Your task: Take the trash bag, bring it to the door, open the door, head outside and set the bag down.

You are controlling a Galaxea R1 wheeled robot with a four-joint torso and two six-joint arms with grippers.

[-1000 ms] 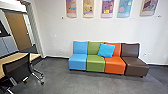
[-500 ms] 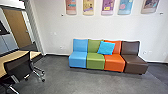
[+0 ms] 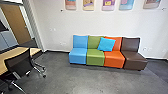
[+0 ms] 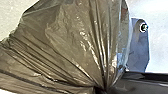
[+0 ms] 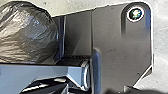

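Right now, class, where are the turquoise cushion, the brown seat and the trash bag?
Turquoise cushion [image 3: 106, 44]: head view, its front face.
Brown seat [image 3: 135, 61]: head view, its cushioned base.
Trash bag [image 4: 67, 37]: left wrist view, its creased side.

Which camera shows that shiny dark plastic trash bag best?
The left wrist view: the shiny dark plastic bag looms large, its folds drawn together. The right wrist view shows its rounded side; the head view faces blue, green, orange and brown seats.
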